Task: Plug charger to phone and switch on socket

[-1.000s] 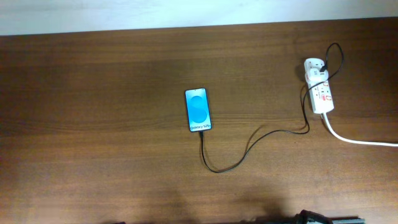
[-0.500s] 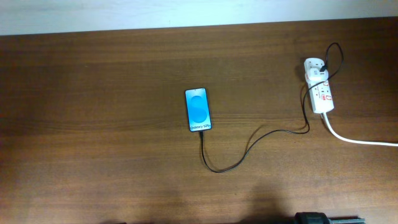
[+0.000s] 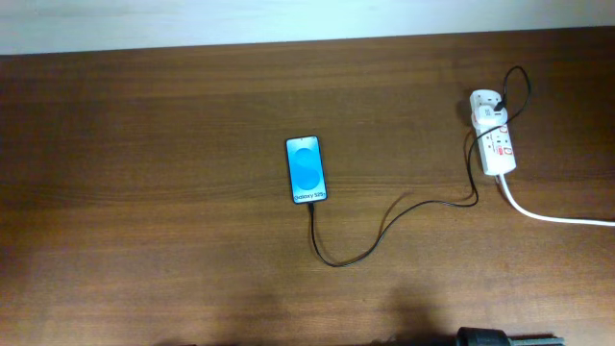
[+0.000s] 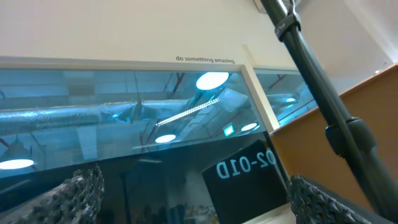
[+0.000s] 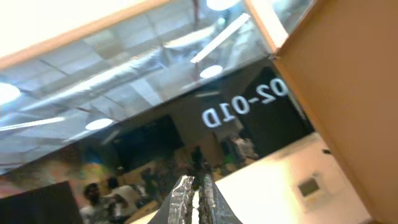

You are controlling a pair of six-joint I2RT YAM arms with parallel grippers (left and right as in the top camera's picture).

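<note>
While both arms tip their cameras up at a big window [image 4: 124, 112], one phone [image 3: 306, 170] lies flat near the middle of the brown table [image 3: 144, 192]. Its long side runs from the far edge of the table toward the near edge, leaning just a little. The blue screen faces up, and the white strip is at the near end. One charger [image 3: 384, 231] touches that near end. The thin black wire dips toward the near edge, bends back up, and runs off to the right. Then it climbs beside the one socket [image 3: 497, 142], makes a loop past its far end, and ends at one white plug [image 3: 487, 104] stuck in the socket's far end. The socket sits well apart from the phone, by the right edge, and its long side also runs far to near. I cannot tell if its switch is on. One thick white cord [image 3: 557, 219] leaves its near end and goes off to the right. The left gripper [image 4: 196, 180] has its two fingers [image 4: 78, 190] spread wide, with nothing between them. A black pole [image 4: 323, 106] slants past it. The right gripper [image 5: 196, 180] has its two fingers [image 5: 181, 198] pressed close together, holding nothing.
</note>
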